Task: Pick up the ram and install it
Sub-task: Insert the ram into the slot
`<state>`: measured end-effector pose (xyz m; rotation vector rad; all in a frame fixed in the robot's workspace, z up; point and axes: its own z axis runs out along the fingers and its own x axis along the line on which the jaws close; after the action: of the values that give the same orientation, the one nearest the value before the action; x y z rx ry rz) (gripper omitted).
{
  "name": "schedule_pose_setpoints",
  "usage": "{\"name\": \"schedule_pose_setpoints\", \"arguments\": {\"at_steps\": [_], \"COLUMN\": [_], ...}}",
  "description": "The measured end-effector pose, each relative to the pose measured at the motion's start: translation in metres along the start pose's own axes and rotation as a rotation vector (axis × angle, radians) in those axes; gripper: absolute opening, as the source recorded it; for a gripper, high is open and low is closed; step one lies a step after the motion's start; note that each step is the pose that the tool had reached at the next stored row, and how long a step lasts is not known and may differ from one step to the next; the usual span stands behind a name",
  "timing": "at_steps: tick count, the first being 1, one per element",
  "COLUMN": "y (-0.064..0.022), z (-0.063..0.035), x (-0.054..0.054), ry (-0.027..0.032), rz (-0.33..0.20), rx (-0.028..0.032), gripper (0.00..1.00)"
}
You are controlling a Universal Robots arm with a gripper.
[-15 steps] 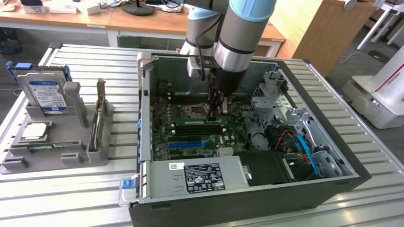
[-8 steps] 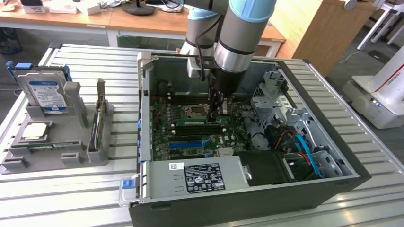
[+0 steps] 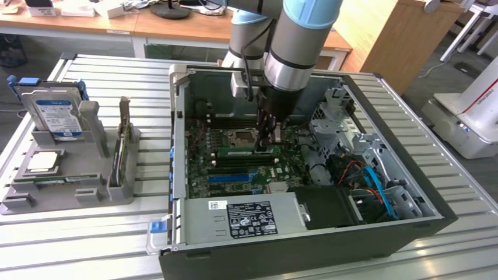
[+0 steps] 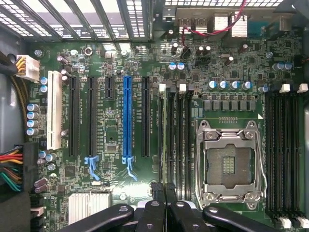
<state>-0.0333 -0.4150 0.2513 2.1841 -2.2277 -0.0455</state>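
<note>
The ram (image 3: 235, 151), a slim green strip, stands on edge in a memory slot of the motherboard (image 3: 233, 175) inside the open computer case. From the wrist view it is a thin line (image 4: 164, 140) running along the slot beside the black memory slots (image 4: 181, 145). My gripper (image 3: 270, 146) reaches straight down into the case at the strip's end nearer the exterior view's right. Its black fingertips (image 4: 156, 189) are closed together astride that line, and my gripper (image 4: 164, 189) looks pinched on the strip's top edge.
The empty processor socket (image 4: 229, 164) lies beside the memory slots, and more slots (image 4: 285, 150) lie beyond it. A blue expansion slot (image 4: 127, 118) and a heatsink (image 4: 89, 205) are nearby. A grey tray (image 3: 70, 195) outside the case holds a hard drive (image 3: 55, 114) and a silver processor (image 3: 43, 162).
</note>
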Motion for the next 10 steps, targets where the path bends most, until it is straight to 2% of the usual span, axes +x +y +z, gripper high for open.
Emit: {"name": "schedule_pose_setpoints", "arguments": {"at_steps": [10], "y": [-0.0002], "z": [0.0036], "x": [0.0001], "ry": [0.0], "rz": [0.0], "rx": [0.001], "gripper": [0.12]}}
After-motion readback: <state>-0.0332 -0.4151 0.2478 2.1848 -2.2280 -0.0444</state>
